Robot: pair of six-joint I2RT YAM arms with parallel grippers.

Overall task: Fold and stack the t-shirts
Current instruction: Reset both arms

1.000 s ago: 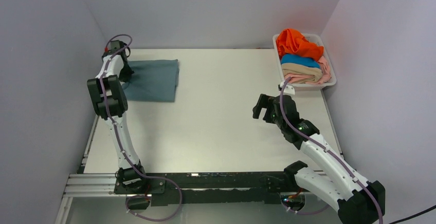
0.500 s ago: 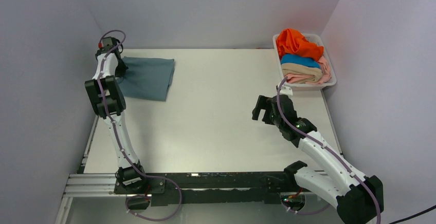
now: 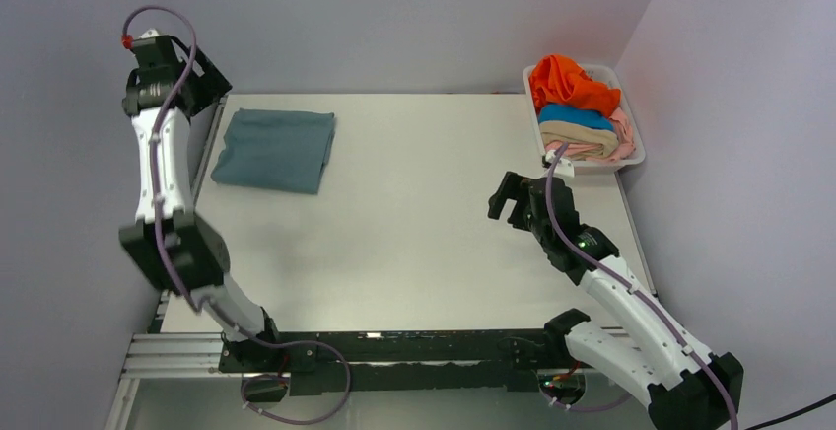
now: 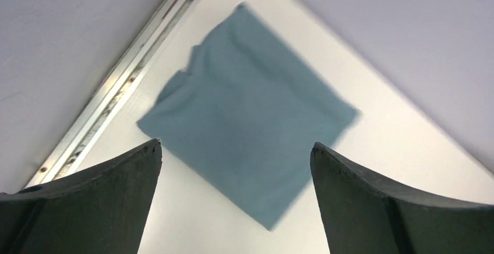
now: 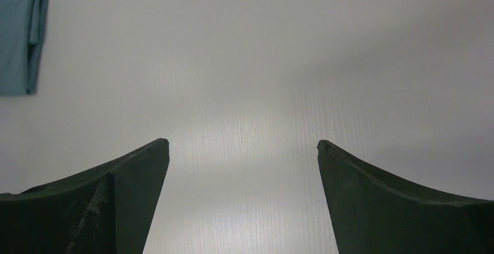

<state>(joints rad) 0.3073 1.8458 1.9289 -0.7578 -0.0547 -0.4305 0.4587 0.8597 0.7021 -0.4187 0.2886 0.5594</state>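
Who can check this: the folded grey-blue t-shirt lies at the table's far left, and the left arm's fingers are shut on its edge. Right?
Not quite. The left fingers are open and hang above the grey-blue t-shirt, touching nothing; the left wrist view shows this. The shirt does lie folded at the far left of the table.
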